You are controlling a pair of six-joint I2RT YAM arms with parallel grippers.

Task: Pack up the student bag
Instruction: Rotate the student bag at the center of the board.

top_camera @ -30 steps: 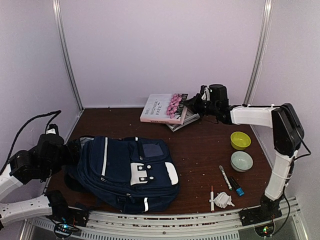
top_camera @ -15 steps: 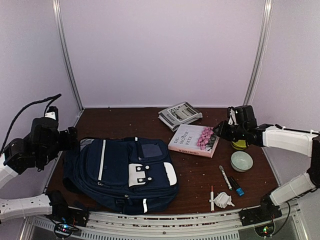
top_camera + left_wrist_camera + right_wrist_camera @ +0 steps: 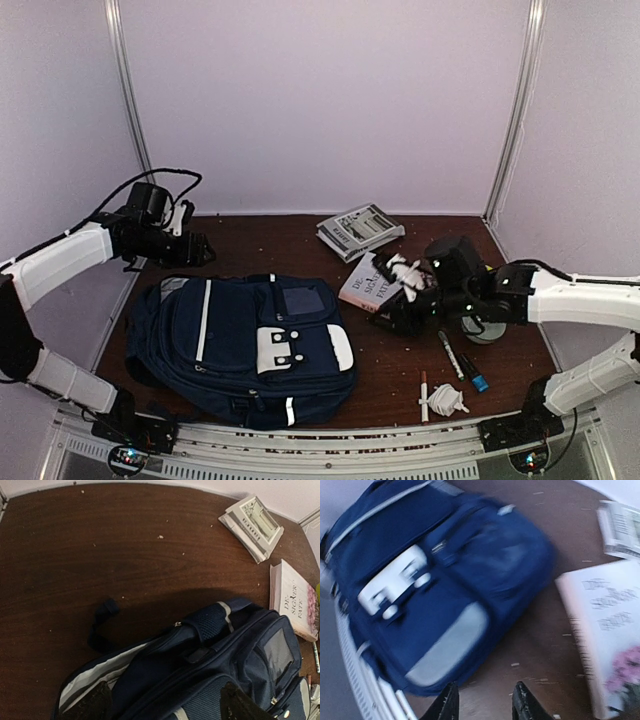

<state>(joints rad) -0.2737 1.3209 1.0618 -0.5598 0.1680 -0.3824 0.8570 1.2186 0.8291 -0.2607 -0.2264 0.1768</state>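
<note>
**Left gripper** (image 3: 165, 707): released, fingers spread wide and empty, hanging above the far end of the student bag (image 3: 245, 345). The bag lies flat on the counter (image 3: 260, 240), directly beneath the gripper, with a dark strap (image 3: 102, 625) trailing just ahead of it.

**Right gripper** (image 3: 487, 705): fingers parted, grasping nothing, over bare counter. The bag is on one side and a flower-covered book (image 3: 362, 285) on the other. A grey book (image 3: 360, 228) lies beyond the flower-covered one. Markers (image 3: 450, 352) lie behind this gripper.
</note>
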